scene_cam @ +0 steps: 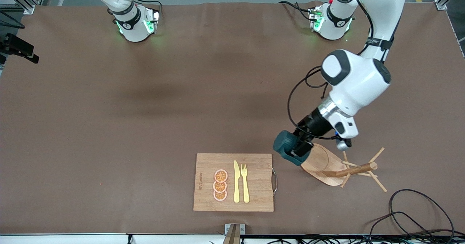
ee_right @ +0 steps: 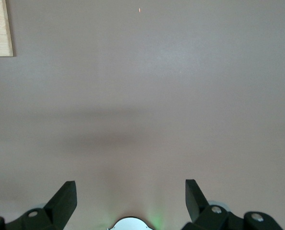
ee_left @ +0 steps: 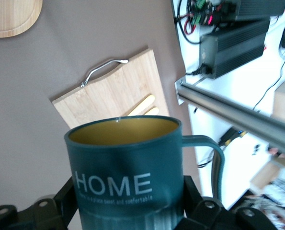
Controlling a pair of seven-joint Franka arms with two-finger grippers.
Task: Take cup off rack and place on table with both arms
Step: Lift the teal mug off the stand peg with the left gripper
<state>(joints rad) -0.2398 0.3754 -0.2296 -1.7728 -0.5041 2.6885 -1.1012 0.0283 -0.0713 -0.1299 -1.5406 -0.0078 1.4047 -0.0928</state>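
My left gripper (scene_cam: 297, 150) is shut on the dark teal cup (scene_cam: 284, 146) and holds it off the rack, well above the table (scene_cam: 145, 109), between the cutting board and the rack's base. In the left wrist view the cup (ee_left: 128, 158) reads "HOME", shows its yellowish inside, and sits between my black fingers (ee_left: 68, 196). The wooden rack (scene_cam: 339, 169) stands upright, its oval base flat on the table and its post pointing up. My right gripper (ee_right: 130, 199) is open and empty over bare table; it is at the left edge of the front view.
A bamboo cutting board (scene_cam: 234, 182) with a yellow knife (scene_cam: 236, 182), a fork (scene_cam: 245, 182) and orange slices (scene_cam: 220, 185) lies near the table's front edge. Black cables (scene_cam: 410, 215) loop at the corner nearer the camera, by the rack.
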